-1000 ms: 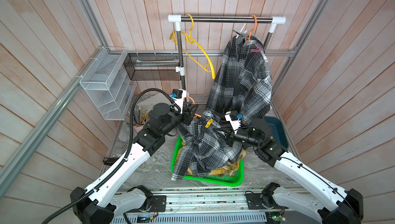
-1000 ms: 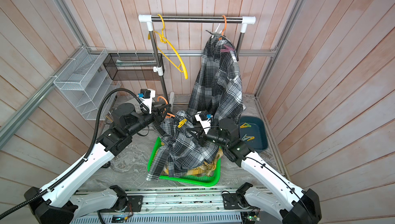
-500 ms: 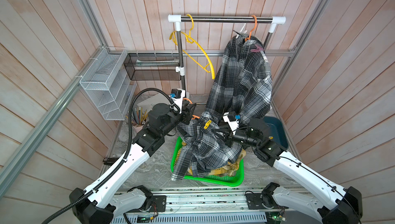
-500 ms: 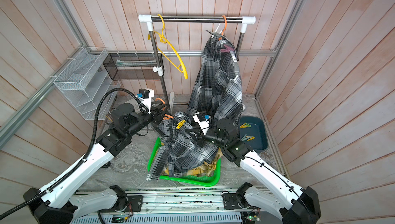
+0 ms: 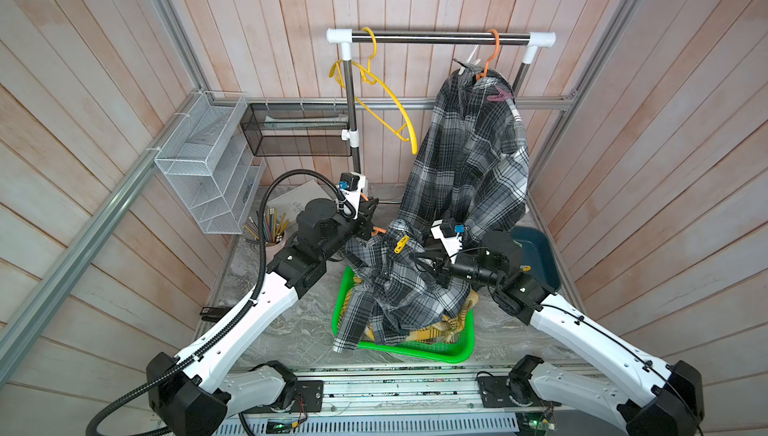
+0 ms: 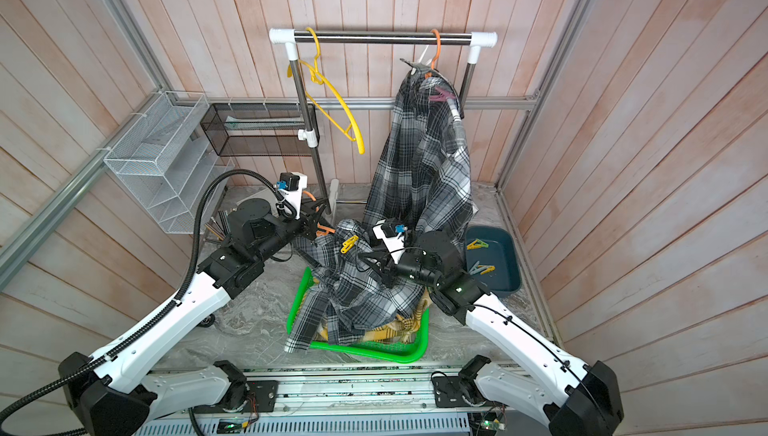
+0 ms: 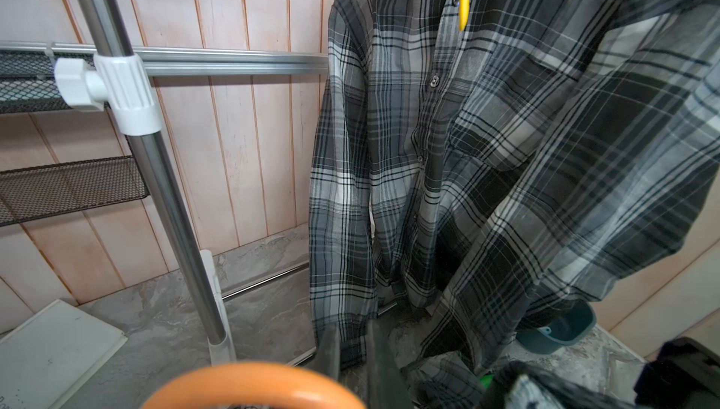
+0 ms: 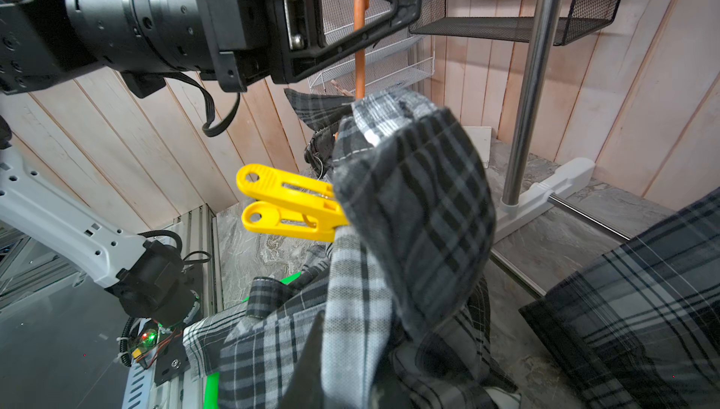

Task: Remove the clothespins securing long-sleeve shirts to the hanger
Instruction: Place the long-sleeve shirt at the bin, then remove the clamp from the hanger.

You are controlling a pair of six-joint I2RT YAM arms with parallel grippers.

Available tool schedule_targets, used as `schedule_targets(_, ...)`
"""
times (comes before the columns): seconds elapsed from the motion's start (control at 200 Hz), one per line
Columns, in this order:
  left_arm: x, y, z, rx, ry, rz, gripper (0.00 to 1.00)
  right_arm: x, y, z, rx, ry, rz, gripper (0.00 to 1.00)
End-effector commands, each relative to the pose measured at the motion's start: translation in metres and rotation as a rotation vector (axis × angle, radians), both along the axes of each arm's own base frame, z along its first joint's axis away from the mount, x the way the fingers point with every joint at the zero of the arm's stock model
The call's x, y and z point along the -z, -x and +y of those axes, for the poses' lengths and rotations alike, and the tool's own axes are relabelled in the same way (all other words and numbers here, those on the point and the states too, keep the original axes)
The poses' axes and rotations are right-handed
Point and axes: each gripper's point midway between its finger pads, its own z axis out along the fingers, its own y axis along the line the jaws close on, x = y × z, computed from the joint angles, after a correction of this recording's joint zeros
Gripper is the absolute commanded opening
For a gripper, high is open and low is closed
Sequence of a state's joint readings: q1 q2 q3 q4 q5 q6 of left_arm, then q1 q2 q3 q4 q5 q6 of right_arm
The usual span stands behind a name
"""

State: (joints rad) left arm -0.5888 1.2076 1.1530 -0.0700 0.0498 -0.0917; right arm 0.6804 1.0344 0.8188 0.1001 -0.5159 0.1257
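Observation:
A grey checked shirt droops between my arms over the green basket. A yellow clothespin is clipped on its shoulder and also shows from above. My left gripper is shut on this shirt's orange hanger just behind the collar. My right gripper is shut on the shirt's cloth just below the clothespin. A second grey checked shirt hangs on the rail, with a mauve clothespin on its shoulder. A yellow-and-white shirt lies in the basket.
An empty yellow hanger dangles from the rail's left end beside the upright pole. A dark blue bin at the right holds loose clothespins. White wire shelves and a black mesh tray line the back left.
My left gripper's jaws have drawn together on the orange hanger, and that arm has shifted slightly back. The right gripper keeps its hold on the cloth.

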Motion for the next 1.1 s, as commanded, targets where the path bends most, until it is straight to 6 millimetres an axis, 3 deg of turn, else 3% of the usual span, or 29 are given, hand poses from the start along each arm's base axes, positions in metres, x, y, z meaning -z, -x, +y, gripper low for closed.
schedule_targets(0.0, 0.001, 0.002, -0.009, 0.038, 0.002, -0.013, 0.0, -0.016, -0.003, 0.001, 0.018, -0.012, -0.051, 0.0)
schedule_targets(0.025, 0.001, 0.002, -0.01, 0.042, 0.001, -0.01, 0.0, -0.016, -0.004, 0.0, 0.023, -0.009, -0.053, 0.01)
schedule_targets(0.155, 0.005, 0.001, -0.011, 0.058, -0.059, -0.032, 0.0, -0.019, -0.007, -0.003, 0.05, 0.01, -0.069, 0.26)
schedule_targets(0.38, 0.006, 0.001, -0.019, 0.113, -0.119, -0.021, 0.0, -0.029, -0.014, -0.017, 0.13, 0.072, -0.147, 0.54)
schedule_targets(0.535, 0.015, -0.007, -0.021, 0.106, -0.147, 0.018, 0.0, -0.039, -0.014, -0.024, 0.155, 0.117, -0.214, 0.68)
schedule_targets(0.83, 0.022, -0.017, -0.02, 0.078, -0.156, 0.071, 0.0, -0.04, -0.005, -0.005, 0.225, 0.249, -0.375, 0.65)
schedule_targets(1.095, 0.025, -0.016, -0.02, 0.082, -0.157, 0.08, 0.0, -0.036, -0.016, 0.012, 0.226, 0.304, -0.402, 0.59)
